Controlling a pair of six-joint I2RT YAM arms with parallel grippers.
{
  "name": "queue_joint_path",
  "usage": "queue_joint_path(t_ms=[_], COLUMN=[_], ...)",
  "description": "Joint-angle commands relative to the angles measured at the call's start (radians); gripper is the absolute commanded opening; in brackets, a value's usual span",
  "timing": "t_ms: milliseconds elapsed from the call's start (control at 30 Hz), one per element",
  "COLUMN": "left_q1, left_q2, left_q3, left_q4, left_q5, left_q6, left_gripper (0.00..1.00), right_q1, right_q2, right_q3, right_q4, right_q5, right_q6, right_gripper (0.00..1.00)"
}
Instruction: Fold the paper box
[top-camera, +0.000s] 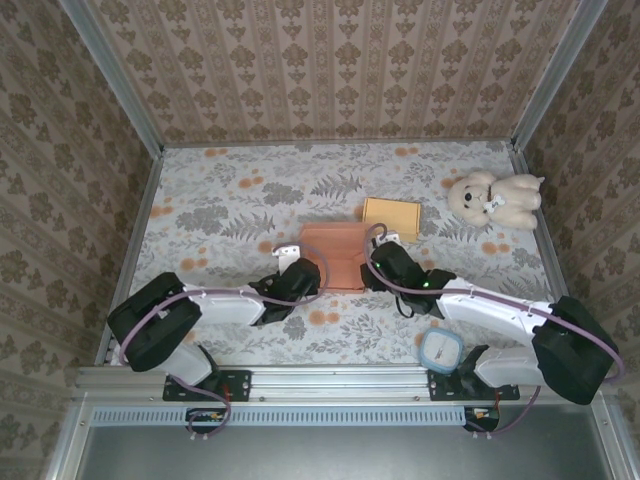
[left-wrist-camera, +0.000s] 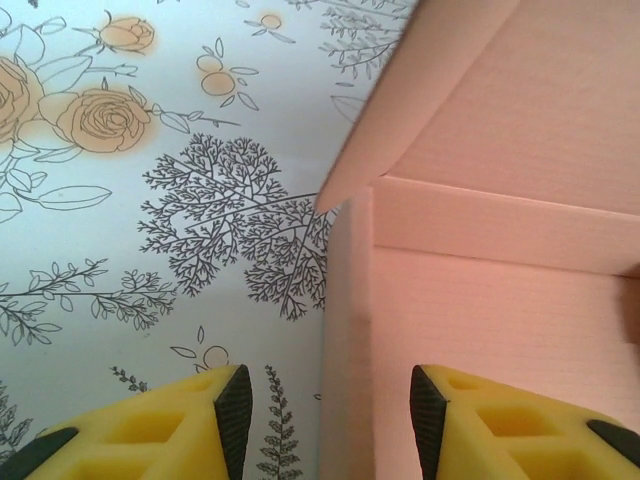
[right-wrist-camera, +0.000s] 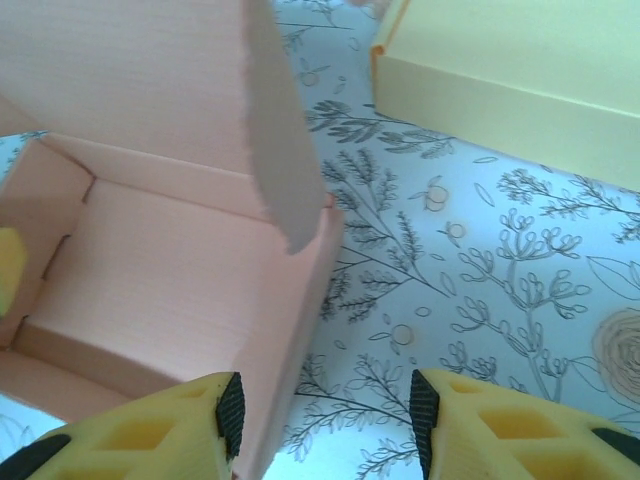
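The pink paper box (top-camera: 335, 255) lies open in the middle of the table, its walls raised. My left gripper (top-camera: 292, 258) is at its left side and my right gripper (top-camera: 383, 248) at its right side. In the left wrist view the left gripper (left-wrist-camera: 330, 420) is open and straddles the box's left wall (left-wrist-camera: 347, 330), with a gap on both sides. In the right wrist view the right gripper (right-wrist-camera: 325, 420) is open around the right wall (right-wrist-camera: 300, 330), which stands close to the left pad. A pink flap (right-wrist-camera: 275, 130) stands up above that wall.
A yellow box (top-camera: 391, 217) (right-wrist-camera: 510, 90) sits just behind and to the right of the pink one. A cream teddy bear (top-camera: 495, 198) lies at the back right. A round blue-rimmed container (top-camera: 441, 350) rests near the right arm's base. Patterned walls enclose the table.
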Motion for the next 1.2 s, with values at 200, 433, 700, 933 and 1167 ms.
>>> queue_joint_path(t_ms=[200, 433, 700, 933, 1167], left_q1=[-0.003, 0.043, 0.040, 0.020, 0.012], left_q2=[-0.073, -0.104, -0.047, -0.009, 0.015], left_q3=[-0.020, -0.051, -0.077, -0.089, -0.098], left_q4=[-0.059, -0.044, 0.058, 0.142, 0.165], left_q5=[-0.045, 0.035, 0.073, 0.087, 0.078], left_q6=[-0.011, 0.022, 0.014, 0.001, -0.032], left_gripper=[0.50, 0.48, 0.44, 0.36, 0.30], right_q1=[-0.044, -0.051, -0.052, -0.058, -0.099], right_q2=[0.191, 0.333, 0.418, 0.415, 0.422], right_q3=[0.094, 0.175, 0.252, 0.283, 0.291], right_q4=[-0.030, -0.017, -0.072, -0.065, -0.048], right_q5=[-0.089, -0.093, -0.084, -0.223, -0.296], right_q6=[-0.029, -0.034, -0.073, -0.115, -0.110], right_gripper=[0.44, 0.42, 0.40, 0.39, 0.39])
